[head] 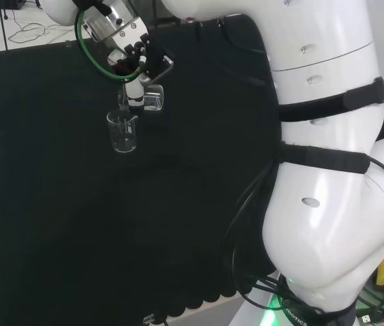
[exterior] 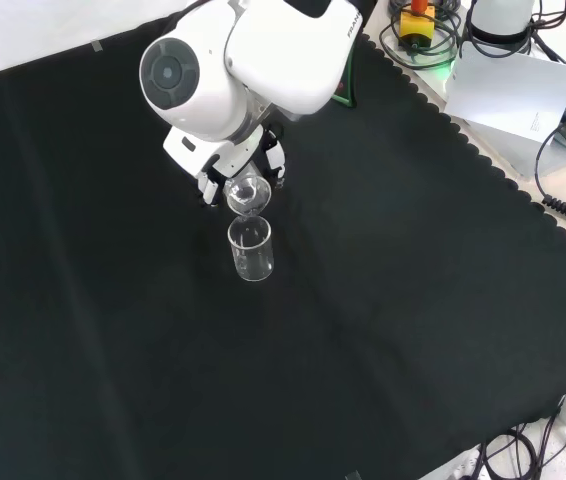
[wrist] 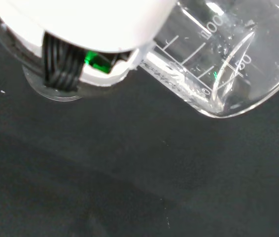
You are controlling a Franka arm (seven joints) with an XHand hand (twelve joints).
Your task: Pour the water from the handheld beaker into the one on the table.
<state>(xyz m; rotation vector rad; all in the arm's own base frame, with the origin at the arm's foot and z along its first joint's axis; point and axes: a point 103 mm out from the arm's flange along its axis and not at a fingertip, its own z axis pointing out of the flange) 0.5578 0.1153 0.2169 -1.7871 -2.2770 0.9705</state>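
A clear glass beaker (head: 123,132) stands upright on the black cloth, also seen as the table beaker (exterior: 251,249) in the front view. The hand (head: 138,61) holds a second clear beaker (head: 152,99) tilted over on its side, its mouth toward the standing one. In the front view the held beaker (exterior: 248,195) hangs just above and behind the standing beaker's rim, below the hand (exterior: 263,160). The wrist view shows the held beaker (wrist: 223,64) close up, tipped, with drops and a little water toward its closed bottom. The fingers are curled round it.
The arm's big white links (head: 328,170) fill the right of the head view. Cables, a white sheet (exterior: 513,95) and boxes lie past the cloth's scalloped edge at the front view's upper right. Open black cloth (exterior: 363,350) lies around the beakers.
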